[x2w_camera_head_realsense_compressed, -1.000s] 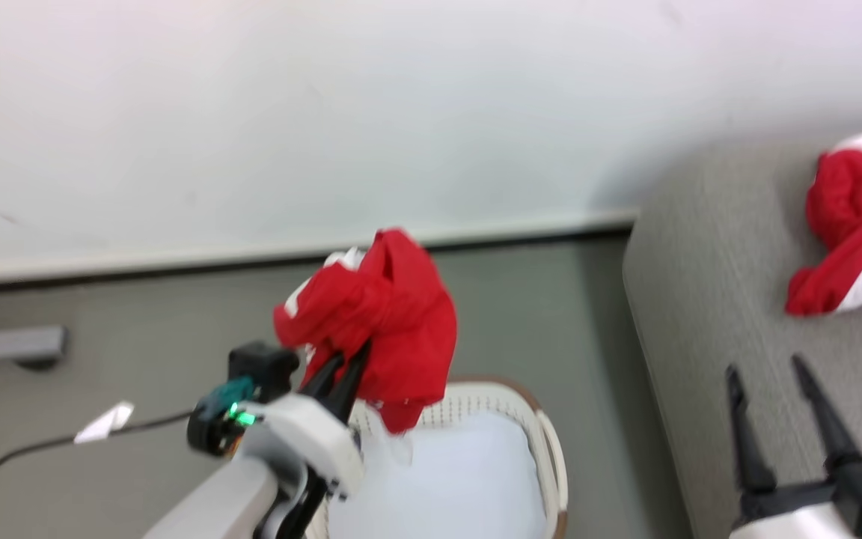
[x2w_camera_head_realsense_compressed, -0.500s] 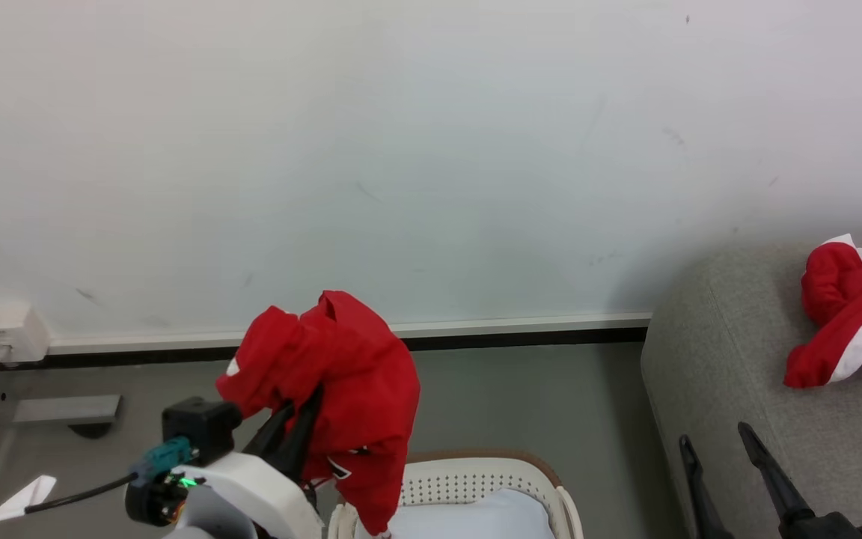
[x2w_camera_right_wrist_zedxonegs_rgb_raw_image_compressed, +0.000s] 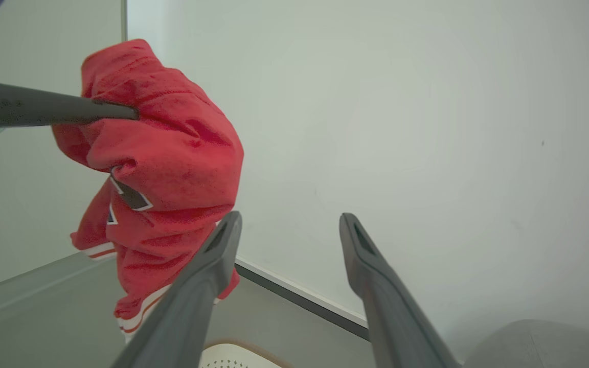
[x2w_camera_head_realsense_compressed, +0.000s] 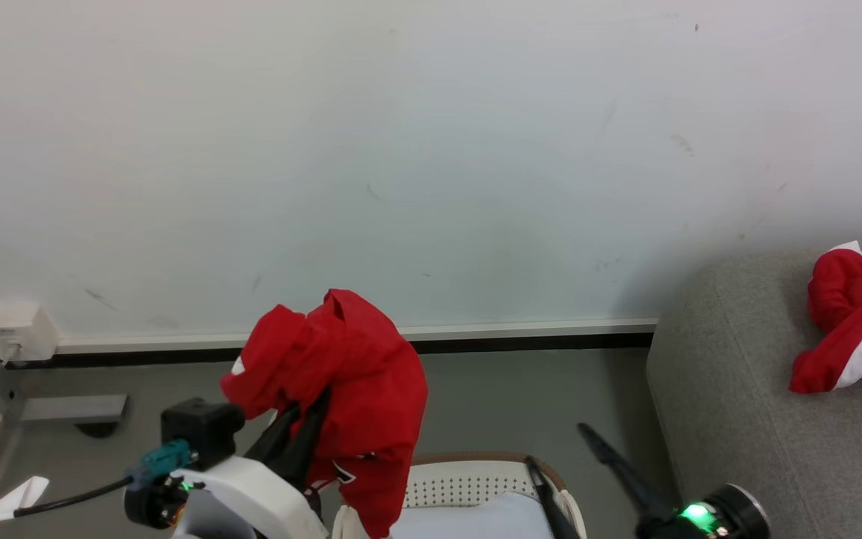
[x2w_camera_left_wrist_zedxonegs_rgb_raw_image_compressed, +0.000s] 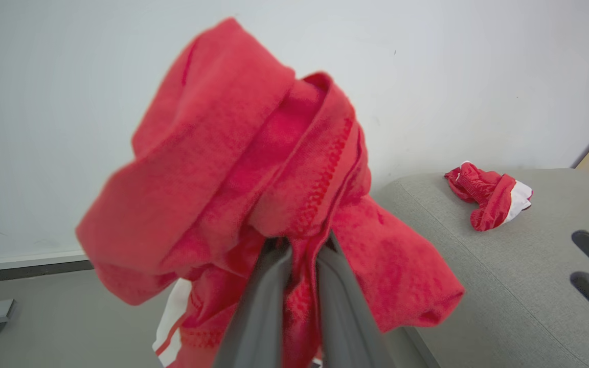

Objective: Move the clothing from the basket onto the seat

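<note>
My left gripper (x2w_camera_head_realsense_compressed: 317,404) is shut on a bright red piece of clothing (x2w_camera_head_realsense_compressed: 341,367), held up above the left end of the basket (x2w_camera_head_realsense_compressed: 487,470). The bunched fabric drapes over the fingers (x2w_camera_left_wrist_zedxonegs_rgb_raw_image_compressed: 269,286) and shows white stripes and a black-and-white emblem (x2w_camera_right_wrist_zedxonegs_rgb_raw_image_compressed: 130,197). The cream, brown-rimmed basket sits at the bottom of the head view. Another red and white garment (x2w_camera_head_realsense_compressed: 854,329) lies on the grey seat (x2w_camera_head_realsense_compressed: 730,404) at the right. My right gripper (x2w_camera_head_realsense_compressed: 554,443) is open with nothing in it, over the basket's right end, pointing up-left at the hanging clothing (x2w_camera_right_wrist_zedxonegs_rgb_raw_image_compressed: 166,148).
A pale bluish-white pad (x2w_camera_head_realsense_compressed: 468,520) lies inside the basket. A white wall with a dark baseboard (x2w_camera_head_realsense_compressed: 521,340) runs behind it. A grey floor bracket (x2w_camera_head_realsense_compressed: 72,410), a wall box (x2w_camera_head_realsense_compressed: 16,329) and a black cable (x2w_camera_head_realsense_compressed: 64,498) are at the left.
The camera tilted upward over the last second. My right gripper swung left from the seat's front edge to the basket's right end. The left gripper keeps its hold on the red clothing.
</note>
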Robot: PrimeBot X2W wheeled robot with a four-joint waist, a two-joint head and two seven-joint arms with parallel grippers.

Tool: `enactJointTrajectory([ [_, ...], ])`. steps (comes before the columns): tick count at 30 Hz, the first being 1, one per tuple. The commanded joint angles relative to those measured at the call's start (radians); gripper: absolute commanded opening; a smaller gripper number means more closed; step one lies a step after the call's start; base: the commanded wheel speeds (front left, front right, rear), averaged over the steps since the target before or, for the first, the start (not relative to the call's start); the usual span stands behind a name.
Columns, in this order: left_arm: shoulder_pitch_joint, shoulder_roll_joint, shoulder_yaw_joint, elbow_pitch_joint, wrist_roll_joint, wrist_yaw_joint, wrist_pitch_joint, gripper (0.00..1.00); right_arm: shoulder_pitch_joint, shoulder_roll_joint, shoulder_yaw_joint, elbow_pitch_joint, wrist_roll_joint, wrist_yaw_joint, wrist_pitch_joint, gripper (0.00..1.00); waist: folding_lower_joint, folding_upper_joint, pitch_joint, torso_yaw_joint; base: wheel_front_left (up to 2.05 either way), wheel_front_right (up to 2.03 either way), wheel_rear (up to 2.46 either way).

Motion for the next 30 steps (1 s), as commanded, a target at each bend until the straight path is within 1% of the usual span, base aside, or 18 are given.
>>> enactJointTrajectory([
  [1, -0.009, 0.004, 0.0, -0.008, 0.008, 0.0, 0.005, 0.0, -0.029, -0.003, 0.052, 0.008, -0.009, -0.003, 0.001, 1.0, 0.0001, -0.0001, 0.0, -0.001, 0.0, 0.0, 0.0],
  [4, -0.02, -0.004, -0.01, -0.023, 0.009, -0.005, 0.014, 0.0, -0.082, -0.004, 0.168, 0.028, -0.007, -0.003, 0.001, 1.0, 0.0001, -0.0001, 0.0, -0.005, 0.0, 0.0, 0.0],
  [8, -0.039, -0.022, -0.03, -0.038, 0.021, -0.008, 0.032, 0.0, -0.166, -0.004, 0.286, 0.065, 0.001, -0.003, 0.001, 1.0, 0.0001, -0.0001, 0.004, -0.006, 0.0, 0.0, 0.0],
  [12, -0.063, -0.044, -0.06, -0.06, 0.034, -0.017, 0.052, 0.0, -0.245, -0.004, 0.356, 0.106, 0.004, -0.003, 0.001, 1.0, 0.0001, -0.0001, 0.009, -0.004, 0.0, 0.0, 0.0],
  [15, -0.079, -0.061, -0.079, -0.075, 0.041, -0.023, 0.068, 0.0, -0.294, -0.003, 0.392, 0.15, -0.027, -0.003, 0.001, 1.0, 0.0001, -0.0001, 0.014, 0.001, 0.0, 0.0, 0.0],
  [18, -0.093, -0.07, -0.095, -0.087, 0.049, -0.028, 0.084, 0.0, -0.343, -0.004, 0.404, 0.192, -0.084, -0.003, 0.001, 1.0, 0.0001, -0.0001, 0.018, 0.006, 0.0, 0.0, 0.0],
  [22, -0.101, -0.08, -0.113, -0.098, 0.048, -0.031, 0.103, 0.0, -0.374, -0.004, 0.374, 0.219, -0.165, -0.003, 0.001, 1.0, 0.0001, -0.0001, 0.019, 0.011, 0.0, 0.0, 0.0],
  [27, -0.094, -0.073, -0.118, -0.107, 0.04, -0.029, 0.114, 0.0, -0.361, -0.004, 0.32, 0.228, -0.213, -0.003, 0.001, 1.0, 0.0001, -0.0001, 0.018, 0.01, 0.0, 0.0, 0.0],
  [30, -0.09, -0.073, -0.123, -0.115, 0.032, -0.033, 0.122, 0.0, -0.353, -0.004, 0.299, 0.239, -0.222, -0.003, 0.001, 1.0, 0.0001, -0.0001, 0.02, 0.006, 0.0, 0.0, 0.0],
])
